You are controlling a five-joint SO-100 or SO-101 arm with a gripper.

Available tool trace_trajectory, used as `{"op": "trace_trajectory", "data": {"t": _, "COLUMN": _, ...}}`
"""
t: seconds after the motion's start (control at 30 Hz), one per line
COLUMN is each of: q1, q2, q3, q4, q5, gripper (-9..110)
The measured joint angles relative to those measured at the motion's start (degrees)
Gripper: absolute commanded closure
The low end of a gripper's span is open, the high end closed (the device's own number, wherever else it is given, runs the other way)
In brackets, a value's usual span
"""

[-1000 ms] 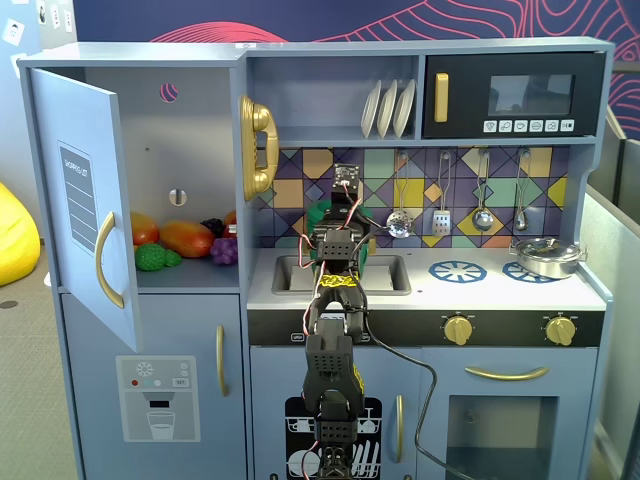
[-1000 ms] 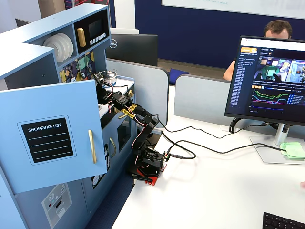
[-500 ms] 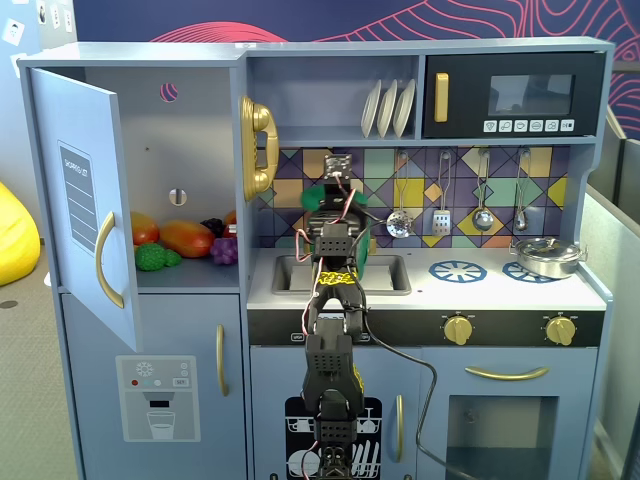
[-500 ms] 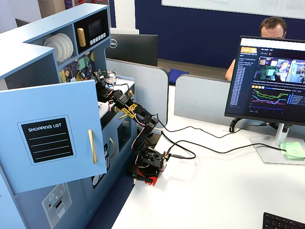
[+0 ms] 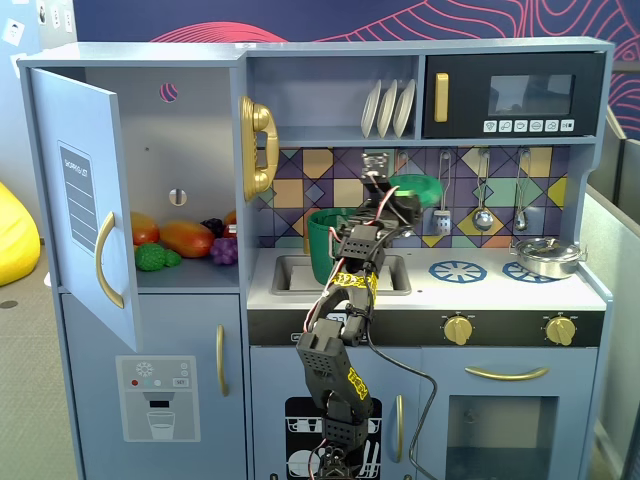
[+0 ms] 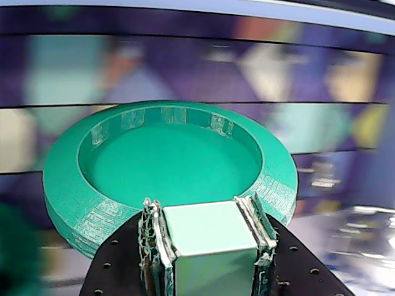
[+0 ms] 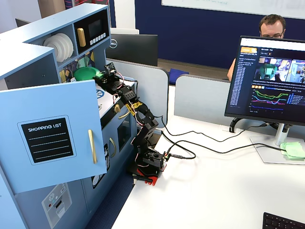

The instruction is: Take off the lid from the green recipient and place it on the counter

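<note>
A yellow toy phone (image 5: 258,146) hangs on the wall of the toy kitchen. White plates (image 5: 389,108) stand in a row on a shelf, next to a black microwave (image 5: 513,96) with a gold handle. Toy fruit (image 5: 176,241) lies in the open cupboard, behind a blue door (image 5: 88,214). A small shiny pot (image 5: 546,256) sits on a blue burner ring at the right. In a fixed view, the door has a black shopping list sign (image 7: 46,140). A man with glasses (image 7: 271,26) sits behind a computer screen (image 7: 267,78) on a white desk (image 7: 214,191).
</note>
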Motion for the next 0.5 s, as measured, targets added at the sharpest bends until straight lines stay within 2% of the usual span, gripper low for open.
{"op": "trace_trajectory", "data": {"t": 0.5, "q1": 7.12, "q2": -10.37, "q3": 15.91, "q4": -18.19, "q5": -0.7, "gripper": 101}}
